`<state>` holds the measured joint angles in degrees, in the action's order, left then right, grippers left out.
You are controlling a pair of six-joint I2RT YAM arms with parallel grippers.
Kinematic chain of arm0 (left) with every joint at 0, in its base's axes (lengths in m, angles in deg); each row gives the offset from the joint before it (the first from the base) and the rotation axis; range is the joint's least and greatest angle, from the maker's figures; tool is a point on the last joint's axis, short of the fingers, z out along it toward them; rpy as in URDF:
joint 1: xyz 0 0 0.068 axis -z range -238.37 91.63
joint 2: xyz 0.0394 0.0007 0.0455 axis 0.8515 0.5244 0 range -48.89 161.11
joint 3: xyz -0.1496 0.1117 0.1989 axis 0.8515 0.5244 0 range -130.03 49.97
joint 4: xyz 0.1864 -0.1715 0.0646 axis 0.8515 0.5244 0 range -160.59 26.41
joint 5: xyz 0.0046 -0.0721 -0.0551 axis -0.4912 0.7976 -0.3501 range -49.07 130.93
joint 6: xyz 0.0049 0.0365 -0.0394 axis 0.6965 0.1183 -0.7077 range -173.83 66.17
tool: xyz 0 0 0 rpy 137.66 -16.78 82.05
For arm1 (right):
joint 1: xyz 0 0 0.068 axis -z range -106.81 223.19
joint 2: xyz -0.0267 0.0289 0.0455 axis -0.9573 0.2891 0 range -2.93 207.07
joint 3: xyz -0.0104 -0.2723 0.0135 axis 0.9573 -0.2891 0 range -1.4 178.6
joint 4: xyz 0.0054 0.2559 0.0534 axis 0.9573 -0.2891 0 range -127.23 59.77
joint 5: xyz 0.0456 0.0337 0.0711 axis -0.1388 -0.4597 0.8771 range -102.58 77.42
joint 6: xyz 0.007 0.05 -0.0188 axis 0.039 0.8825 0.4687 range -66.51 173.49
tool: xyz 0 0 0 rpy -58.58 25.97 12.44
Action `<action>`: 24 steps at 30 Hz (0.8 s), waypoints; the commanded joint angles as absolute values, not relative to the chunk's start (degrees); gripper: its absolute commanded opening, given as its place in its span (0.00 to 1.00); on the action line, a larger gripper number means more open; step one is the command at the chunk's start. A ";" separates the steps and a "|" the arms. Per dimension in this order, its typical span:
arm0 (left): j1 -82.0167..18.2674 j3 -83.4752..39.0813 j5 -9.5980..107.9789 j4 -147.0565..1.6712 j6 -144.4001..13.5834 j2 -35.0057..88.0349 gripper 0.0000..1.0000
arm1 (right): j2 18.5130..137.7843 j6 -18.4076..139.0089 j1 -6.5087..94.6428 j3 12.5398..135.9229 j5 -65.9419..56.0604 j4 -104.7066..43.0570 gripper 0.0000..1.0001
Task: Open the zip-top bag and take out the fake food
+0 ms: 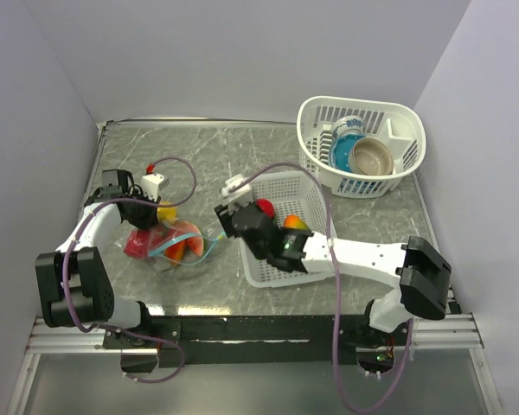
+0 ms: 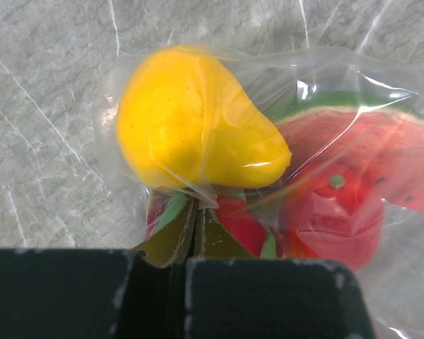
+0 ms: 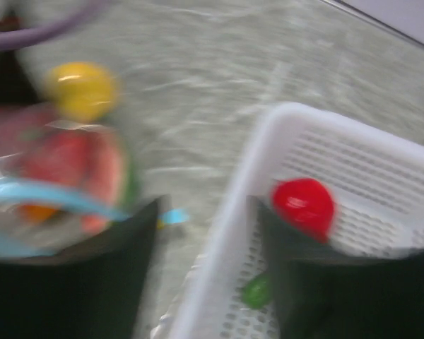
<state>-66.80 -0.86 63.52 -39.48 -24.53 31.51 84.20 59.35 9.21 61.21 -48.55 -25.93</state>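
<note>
Landmark: near white basket [image 1: 281, 246], mid-table.

Progress, as judged:
- Zip-top bag [image 1: 175, 246] lay flat on the table, just left of the basket. Its teal zip strip [image 1: 211, 245] bowed in a loop on the side facing the basket, so the mouth looked open. Opening step probably done.
- Removal partly done. Inside the basket: a red piece [image 3: 304, 203], a small green piece [image 3: 256, 291], and an orange-and-green piece [image 1: 294, 225].
- Most of the fake food [image 1: 183, 249] was not yet out of the bag: a yellow piece [image 2: 191, 127], a watermelon slice [image 2: 381, 148], a round red piece [image 2: 332, 212], and something orange, too blurred to name.

Grippers:
- Left gripper [image 2: 194, 236], at the bag's end farthest from the basket, had its pads pressed together with a fold of clear film pinched between them. It seemed to be anchoring the closed end.
- Right gripper [image 3: 208, 236] hung over the basket's left rim with its fingers spread wide, both well above the wall. It held nothing.

Look of the bag: thin, clear and crinkled, with glare streaks. The film was drawn tight over the yellow piece and slack elsewhere.
</note>
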 commanded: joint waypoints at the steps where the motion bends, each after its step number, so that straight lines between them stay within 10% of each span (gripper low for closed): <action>1: -67.08 -1.27 61.94 -35.08 -24.39 31.71 0.01 | 83.80 61.30 4.82 58.98 -38.26 -19.96 0.33; 3: -67.16 -1.27 62.11 -35.08 -24.39 31.70 0.01 | 85.74 63.75 2.71 59.15 -36.75 -19.68 0.00; 5: -67.16 -1.35 62.02 -34.91 -24.47 31.70 0.01 | 88.90 64.64 1.05 59.85 -35.96 -19.07 0.00; 17: -67.08 -1.01 61.94 -34.38 -24.21 30.65 0.01 | 105.87 69.57 1.30 72.15 -28.23 -19.33 0.25; 24: -67.16 -0.48 61.76 -34.38 -23.42 30.12 0.01 | 111.67 73.34 4.11 78.57 -30.33 -23.01 0.69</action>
